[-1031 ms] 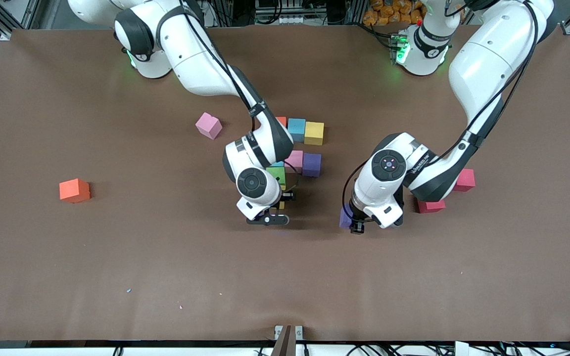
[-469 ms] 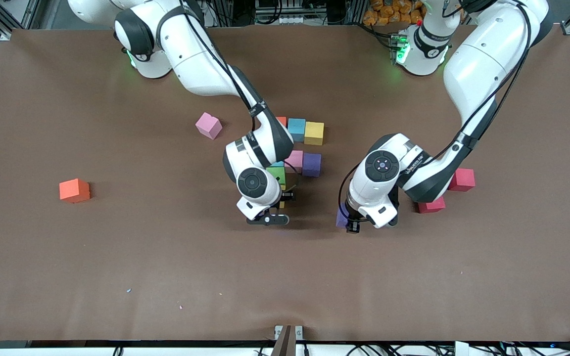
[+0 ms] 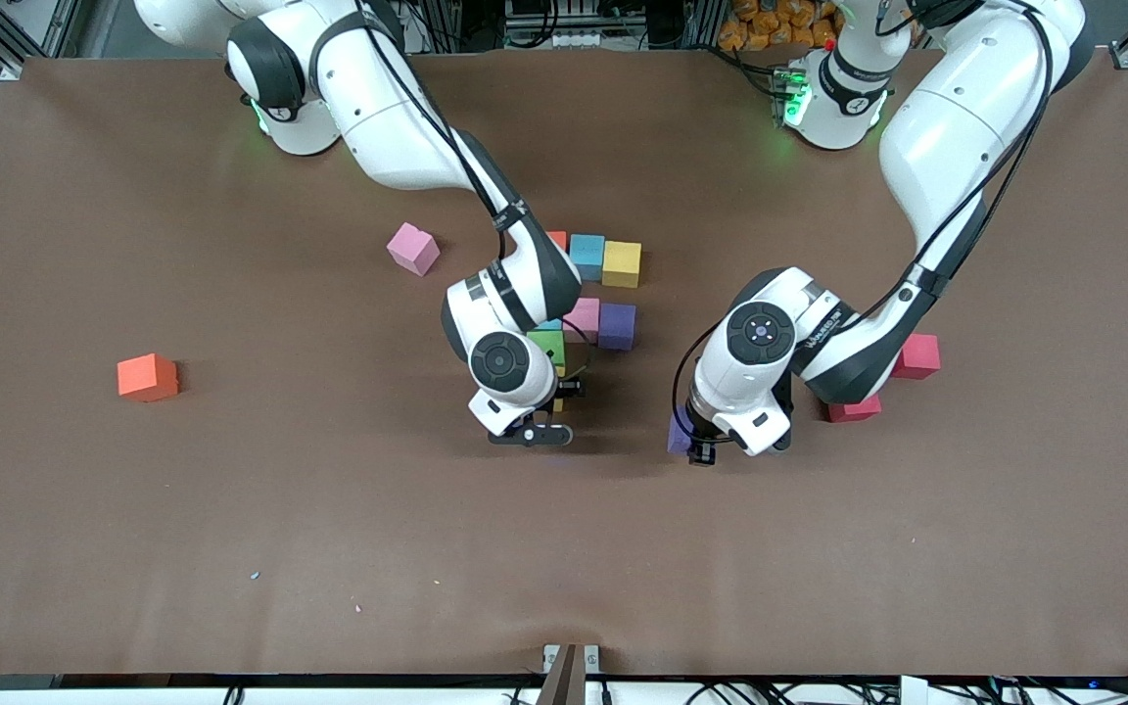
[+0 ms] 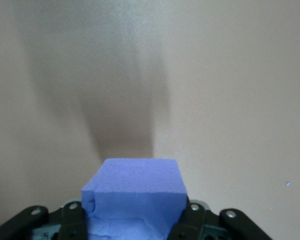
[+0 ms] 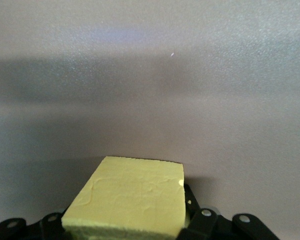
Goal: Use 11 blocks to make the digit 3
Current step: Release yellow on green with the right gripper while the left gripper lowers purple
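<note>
Fingers (image 4: 192, 214) of the left gripper (image 3: 703, 448) are clenched on a purple foam cube (image 4: 135, 190), held low over bare brown table (image 3: 231, 548) between the half-built digit 3 and two red foam cubes (image 3: 916, 354) that lie toward the left arm's end. The right gripper (image 3: 535, 434) hangs at the digit's edge nearest the front camera with a pale yellow foam cube (image 5: 130, 195) in its jaws; whether it grips that cube or has let go cannot be told. The digit so far shows a top row of orange (image 3: 557, 239), blue (image 3: 586, 255) and yellow (image 3: 622, 262) cubes, then pink (image 3: 583, 315) and purple (image 3: 617, 325) ones, and a green cube (image 3: 546, 345) partly under the right arm. A loose pink cube (image 3: 413, 247) and a loose orange cube (image 3: 147, 377) lie toward the right arm's end.
</note>
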Motion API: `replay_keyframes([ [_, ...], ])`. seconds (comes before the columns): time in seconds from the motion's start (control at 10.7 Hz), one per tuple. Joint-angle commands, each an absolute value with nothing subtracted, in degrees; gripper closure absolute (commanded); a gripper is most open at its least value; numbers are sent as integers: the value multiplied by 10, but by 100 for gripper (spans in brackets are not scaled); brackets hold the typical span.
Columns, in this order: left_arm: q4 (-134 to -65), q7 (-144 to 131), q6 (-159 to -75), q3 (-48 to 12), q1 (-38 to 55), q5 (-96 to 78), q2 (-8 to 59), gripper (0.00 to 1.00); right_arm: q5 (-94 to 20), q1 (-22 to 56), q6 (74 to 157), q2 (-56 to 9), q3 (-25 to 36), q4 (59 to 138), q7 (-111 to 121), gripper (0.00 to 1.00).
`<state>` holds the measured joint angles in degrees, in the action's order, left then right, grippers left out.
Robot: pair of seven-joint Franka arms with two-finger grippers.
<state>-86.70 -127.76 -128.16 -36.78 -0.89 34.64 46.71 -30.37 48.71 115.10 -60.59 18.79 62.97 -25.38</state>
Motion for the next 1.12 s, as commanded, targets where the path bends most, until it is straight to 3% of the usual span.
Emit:
replay_keyframes([
  [0.0,-843,-1267,-1260,-362,4,334,476,100,-303,484,1143,-615,185,615,-266,15],
  [0.09,-842,-1267,-1258,-362,8,334,476,100,-303,484,1143,-615,185,615,-266,13],
  [0.19,-842,-1267,-1258,-362,8,334,476,100,-303,484,1143,-613,185,615,-266,0],
  [1.03,-837,-1268,-1254,-362,11,318,480,100,-301,480,1102,-556,189,613,-265,0],
])
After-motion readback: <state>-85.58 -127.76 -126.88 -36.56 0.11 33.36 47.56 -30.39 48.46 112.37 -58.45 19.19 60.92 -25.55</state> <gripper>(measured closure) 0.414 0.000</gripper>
